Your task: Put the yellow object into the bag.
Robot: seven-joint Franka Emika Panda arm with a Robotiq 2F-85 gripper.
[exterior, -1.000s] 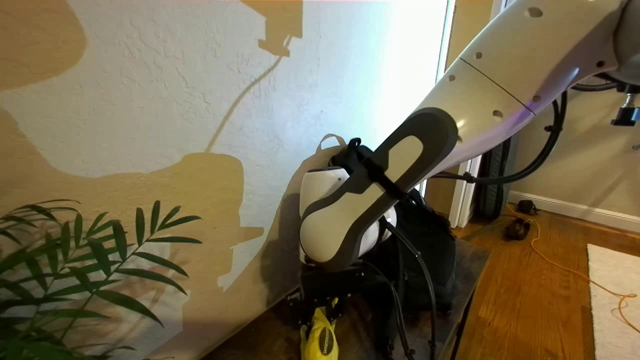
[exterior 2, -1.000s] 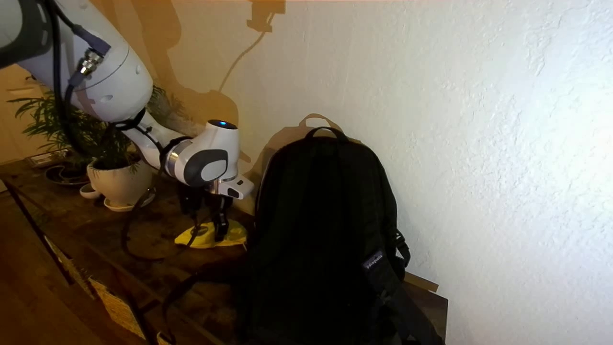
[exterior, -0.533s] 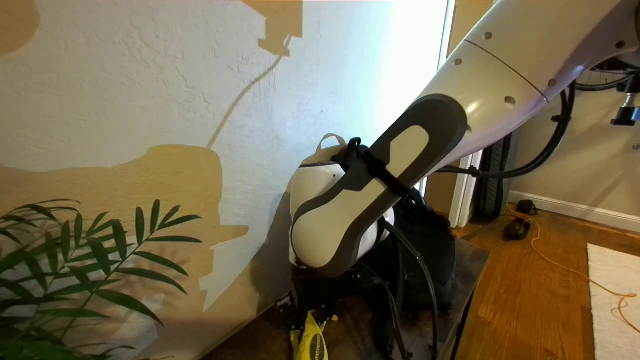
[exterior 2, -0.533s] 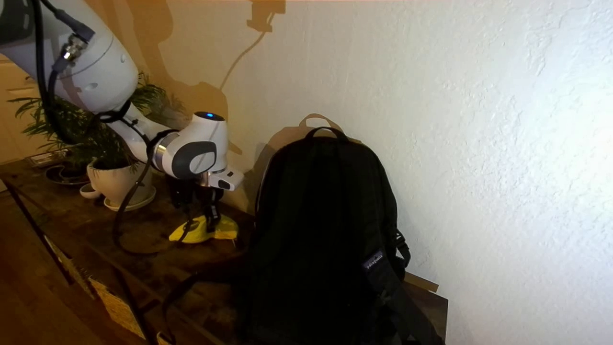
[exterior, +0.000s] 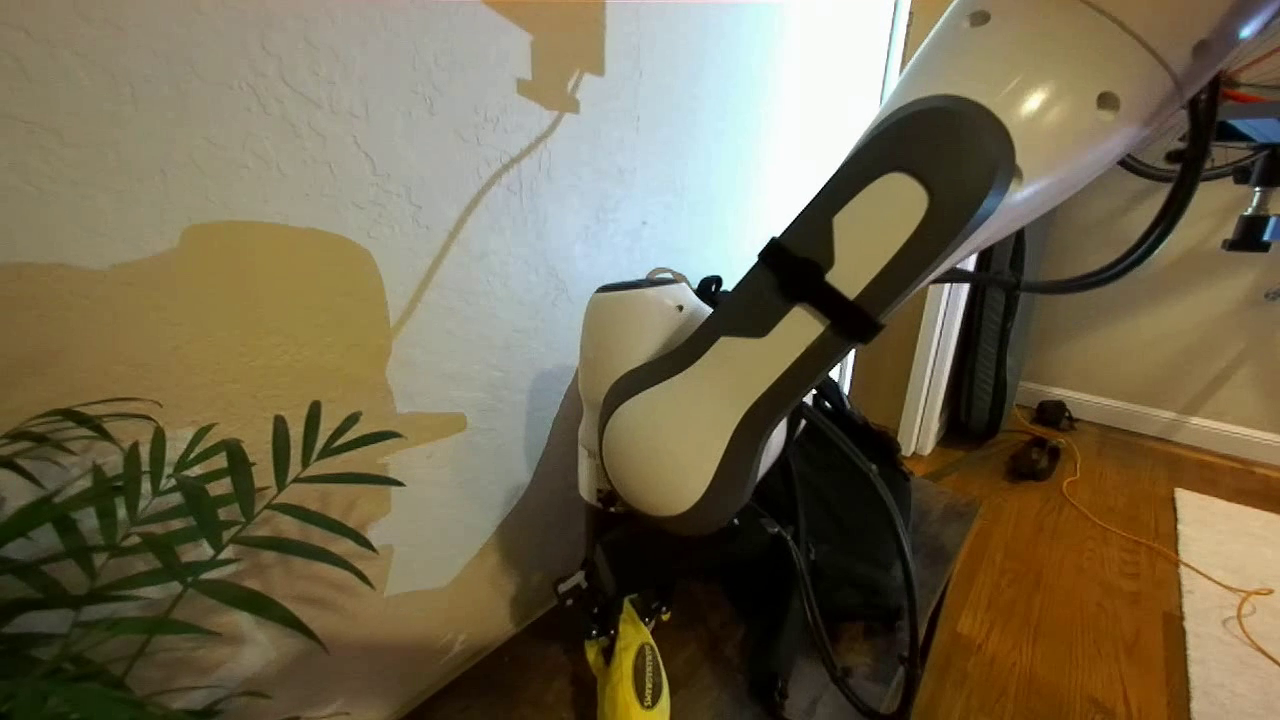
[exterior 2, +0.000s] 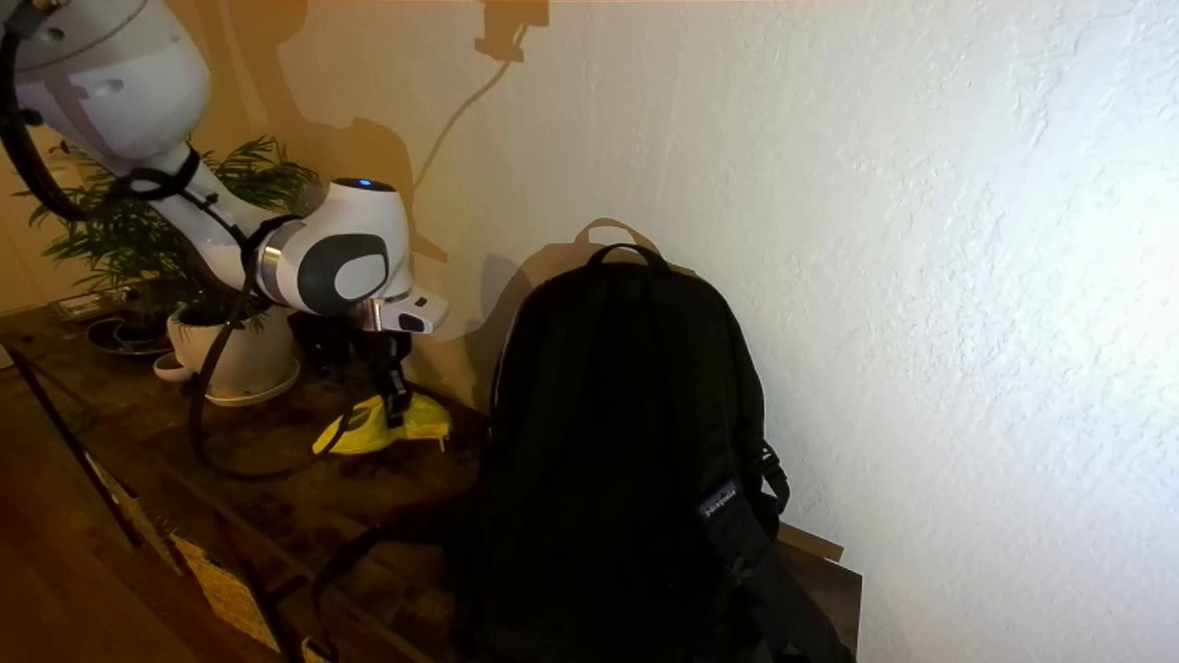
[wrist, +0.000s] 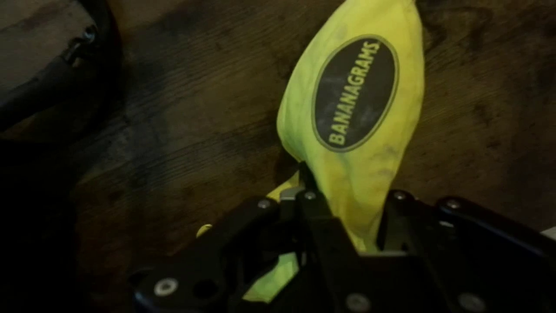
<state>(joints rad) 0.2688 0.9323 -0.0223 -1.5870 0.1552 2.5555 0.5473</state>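
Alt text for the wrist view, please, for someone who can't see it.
A yellow pouch is pinched in the black gripper, its dark oval label reading BANANAGRAMS. Below lies a dark wooden surface, with a black strap-like shape at upper left.

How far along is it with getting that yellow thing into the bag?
Done: the grab; the gripper has the yellow pouch pinched. In hand: a lift, it seems, as the pouch droops from the grip. Left: getting it into the bag; it is outside.
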